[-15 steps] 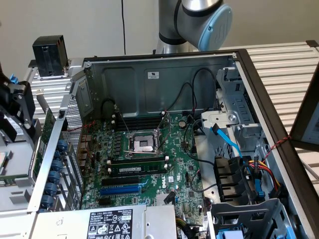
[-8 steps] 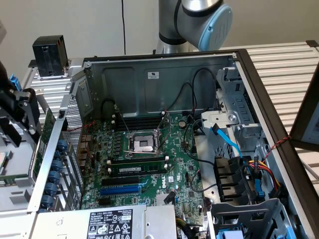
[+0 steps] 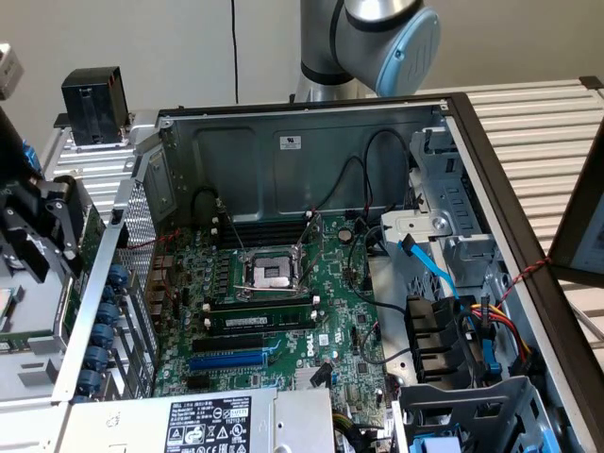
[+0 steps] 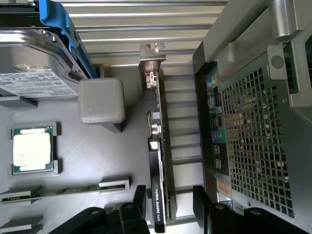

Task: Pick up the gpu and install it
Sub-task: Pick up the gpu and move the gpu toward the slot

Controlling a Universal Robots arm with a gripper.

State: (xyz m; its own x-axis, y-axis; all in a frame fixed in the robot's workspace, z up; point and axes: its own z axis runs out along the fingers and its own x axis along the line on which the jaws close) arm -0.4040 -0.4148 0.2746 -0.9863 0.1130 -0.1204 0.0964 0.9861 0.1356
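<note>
Gripper (image 4: 169, 190) is released, one finger on each side of the gpu (image 4: 156, 170), with a visible gap on at least one side. The gpu stands on edge at the rim of the gray tray (image 4: 97, 161), just beside the case's perforated wall (image 4: 253, 136). It has a black shroud with white NVIDIA lettering, a thin green board and a silver end bracket. Counted: one gpu, one CPU (image 4: 31, 148), one hard drive (image 4: 34, 58), two RAM sticks (image 4: 63, 191).

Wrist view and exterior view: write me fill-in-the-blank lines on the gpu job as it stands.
The gpu stands on edge between the open claw's two ____. The hard drive sits in a carrier coloured ____. On the motherboard, the long blue slot is ____.
Missing words: fingers; blue; empty.
</note>
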